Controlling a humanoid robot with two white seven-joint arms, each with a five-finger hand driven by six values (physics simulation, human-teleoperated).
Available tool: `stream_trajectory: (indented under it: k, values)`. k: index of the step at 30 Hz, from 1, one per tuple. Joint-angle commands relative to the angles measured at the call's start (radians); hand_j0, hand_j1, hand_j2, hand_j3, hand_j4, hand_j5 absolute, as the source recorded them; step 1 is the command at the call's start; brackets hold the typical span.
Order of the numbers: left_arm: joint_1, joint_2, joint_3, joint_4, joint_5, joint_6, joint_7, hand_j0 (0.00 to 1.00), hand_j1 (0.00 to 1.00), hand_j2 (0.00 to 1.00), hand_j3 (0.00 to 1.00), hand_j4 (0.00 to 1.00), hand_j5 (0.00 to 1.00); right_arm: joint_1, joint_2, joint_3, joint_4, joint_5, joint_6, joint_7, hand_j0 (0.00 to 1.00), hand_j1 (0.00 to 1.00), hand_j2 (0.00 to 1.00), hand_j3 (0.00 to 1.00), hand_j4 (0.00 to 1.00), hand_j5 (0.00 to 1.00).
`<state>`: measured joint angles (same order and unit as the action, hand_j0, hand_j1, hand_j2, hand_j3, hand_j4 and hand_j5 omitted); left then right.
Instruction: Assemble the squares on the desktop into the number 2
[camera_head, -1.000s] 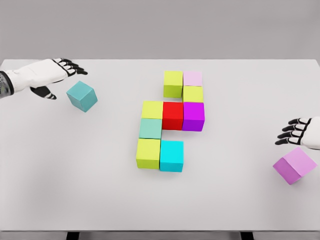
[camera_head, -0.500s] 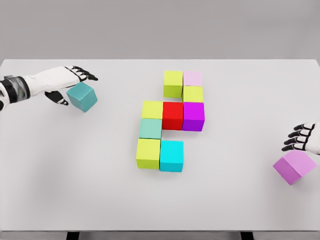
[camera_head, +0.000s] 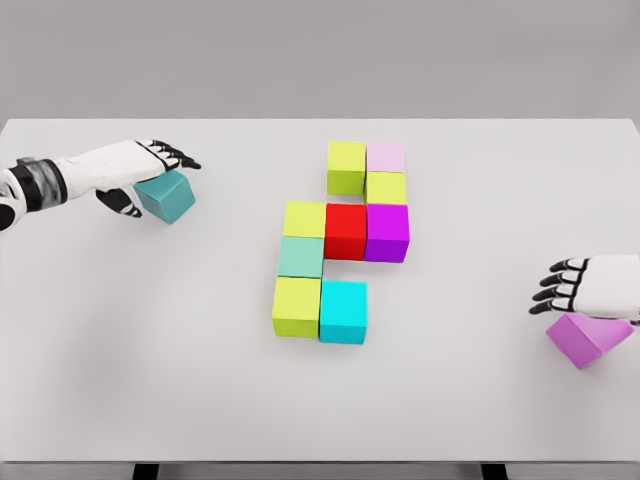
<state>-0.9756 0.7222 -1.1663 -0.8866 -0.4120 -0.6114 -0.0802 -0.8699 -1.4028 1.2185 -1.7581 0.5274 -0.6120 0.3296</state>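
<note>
squares mid-desk (camera_head: 120, 380) form a partial 2 of nine touching cubes (camera_head: 345, 243), two loose: teal cube (camera_head: 166, 196) far left under the left hand (camera_head: 140, 168), fingers extended over it, not gripping; pink cube (camera_head: 588, 338) far right beneath the right hand (camera_head: 585, 287), fingers loosely curled, empty.

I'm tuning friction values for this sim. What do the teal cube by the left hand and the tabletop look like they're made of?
Teal cube: looks like matte painted wood or plastic, with flat even colour, no glare and sharp edges. Tabletop: a smooth, pale, satin surface like laminate, with only soft shadows. Both are simulator renders, so the material is open.
</note>
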Motion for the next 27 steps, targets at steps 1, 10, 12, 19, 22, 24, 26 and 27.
stream_trajectory:
  k: [1,10,12,19,22,24,26,27]
  values:
    - [0.0,0.0,0.0,-0.002,0.005,0.001,0.0,1.0,1.0,1.0,1.0,1.0,1.0,0.002,0.015,0.004,0.0,0.0,0.001,0.002,1.0,1.0,1.0,1.0,1.0,1.0]
    - [0.003,-0.013,-0.009,-0.002,-0.013,0.001,-0.004,0.79,0.79,0.79,0.79,0.79,0.79,0.006,0.015,0.016,0.002,0.028,0.001,0.002,1.0,1.0,1.0,1.0,1.0,1.0]
    - [0.003,-0.013,-0.009,-0.003,-0.024,0.001,-0.004,0.69,0.69,0.69,0.69,0.69,0.69,0.005,0.004,0.016,0.002,0.028,0.001,0.002,1.0,1.0,1.0,1.0,1.0,1.0]
    - [-0.005,-0.012,-0.007,-0.002,-0.028,0.001,-0.006,0.54,0.54,0.54,0.54,0.54,0.54,0.005,-0.041,0.018,-0.001,0.026,0.001,0.002,1.0,1.0,1.0,1.0,1.0,1.0]
    - [-0.011,-0.013,-0.006,0.006,-0.027,0.001,-0.006,0.55,0.55,0.55,0.55,0.55,0.55,0.005,-0.056,0.018,-0.003,0.023,0.001,0.002,1.0,1.0,1.0,1.0,1.0,1.0]
    - [-0.014,-0.013,-0.003,0.018,-0.027,0.001,-0.006,0.55,0.55,0.55,0.55,0.55,0.55,0.005,-0.062,0.019,-0.008,0.022,0.001,0.002,1.0,1.0,1.0,1.0,1.0,1.0]
    - [-0.017,-0.018,0.0,0.031,-0.025,0.001,-0.006,0.55,0.55,0.55,0.55,0.55,0.55,0.006,-0.059,0.026,-0.008,0.023,0.001,0.002,1.0,1.0,1.0,1.0,1.0,1.0]
    - [-0.018,-0.027,0.003,0.038,-0.025,0.001,-0.006,0.56,0.56,0.56,0.56,0.56,0.56,0.006,-0.058,0.035,-0.008,0.023,0.001,0.002,1.0,1.0,1.0,1.0,1.0,1.0]
